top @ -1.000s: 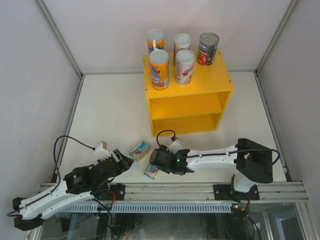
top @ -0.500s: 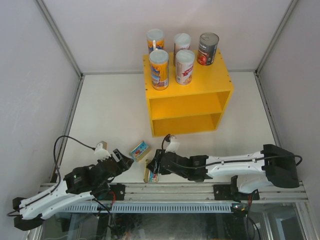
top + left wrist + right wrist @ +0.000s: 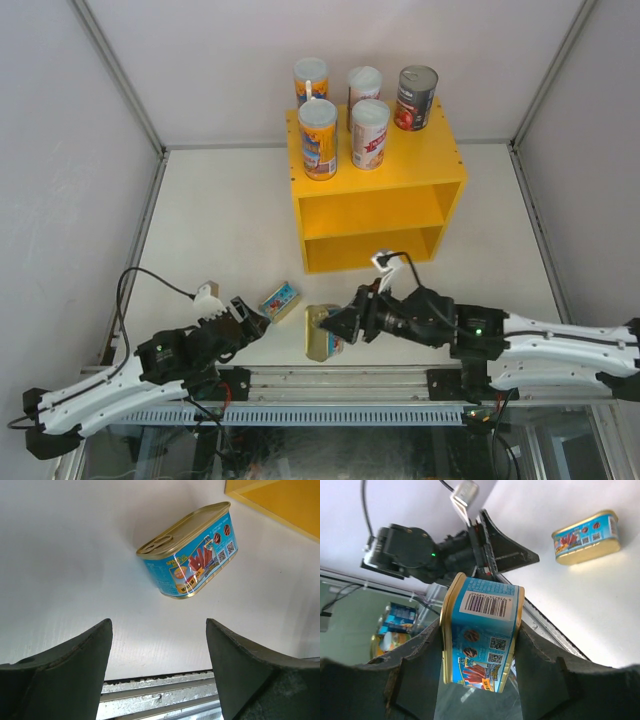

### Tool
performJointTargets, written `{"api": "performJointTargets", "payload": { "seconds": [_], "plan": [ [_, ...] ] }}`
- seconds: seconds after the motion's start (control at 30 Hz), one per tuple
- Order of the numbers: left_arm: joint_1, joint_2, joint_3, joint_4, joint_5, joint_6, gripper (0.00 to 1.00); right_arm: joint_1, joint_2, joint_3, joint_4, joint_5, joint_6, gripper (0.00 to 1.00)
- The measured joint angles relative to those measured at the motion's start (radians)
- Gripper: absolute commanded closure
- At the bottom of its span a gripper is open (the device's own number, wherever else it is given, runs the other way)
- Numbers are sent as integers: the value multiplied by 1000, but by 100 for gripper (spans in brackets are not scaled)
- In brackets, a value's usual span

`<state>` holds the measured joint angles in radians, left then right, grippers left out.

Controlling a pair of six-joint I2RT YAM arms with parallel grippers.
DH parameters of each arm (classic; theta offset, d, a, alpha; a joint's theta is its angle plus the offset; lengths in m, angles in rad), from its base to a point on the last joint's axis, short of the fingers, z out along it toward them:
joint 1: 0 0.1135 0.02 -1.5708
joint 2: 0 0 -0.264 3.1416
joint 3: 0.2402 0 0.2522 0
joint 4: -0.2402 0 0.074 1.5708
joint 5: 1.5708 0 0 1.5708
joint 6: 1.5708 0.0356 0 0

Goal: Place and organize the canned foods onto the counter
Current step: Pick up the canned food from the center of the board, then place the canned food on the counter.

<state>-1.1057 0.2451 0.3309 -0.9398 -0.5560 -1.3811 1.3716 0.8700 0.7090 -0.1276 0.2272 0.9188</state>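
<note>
The yellow counter (image 3: 432, 162) stands at the back of the table. On its top are two orange-blue tubes (image 3: 319, 140), two white-pink tubes (image 3: 370, 135) and a red-labelled steel can (image 3: 416, 98). My right gripper (image 3: 338, 328) (image 3: 480, 645) is shut on a flat blue-labelled tin (image 3: 322, 332) (image 3: 482, 630), held off the table by its top and bottom near the front rail. A second blue tin (image 3: 280, 300) (image 3: 187, 550) (image 3: 586, 536) lies on the table in front of the counter. My left gripper (image 3: 250, 322) (image 3: 159, 630) is open and empty just short of it.
An aluminium rail (image 3: 340, 385) runs along the table's near edge under both arms. White walls close in the table on three sides. The left arm's wrist (image 3: 410, 550) shows just behind the held tin. The counter's two open shelves (image 3: 370, 215) face the arms.
My right arm has risen and lifted its tin off the table, carrying it a little right and away from the rail. The left arm and the other tin have barely moved.
</note>
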Motion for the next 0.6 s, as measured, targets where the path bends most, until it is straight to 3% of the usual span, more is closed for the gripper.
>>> {"api": "performJointTargets", "payload": {
  "seconds": [0.2,0.37,0.6],
  "plan": [
    [0,64,0,41,1,-6,21,-30,-174,58,-150,10,-53,100],
    [0,117,0,71,2,-5,21,-45,-236,168,-241,53,-105,100],
    [0,147,31,92,2,-4,21,-171,-288,336,-298,143,-170,100]
  ]
}}
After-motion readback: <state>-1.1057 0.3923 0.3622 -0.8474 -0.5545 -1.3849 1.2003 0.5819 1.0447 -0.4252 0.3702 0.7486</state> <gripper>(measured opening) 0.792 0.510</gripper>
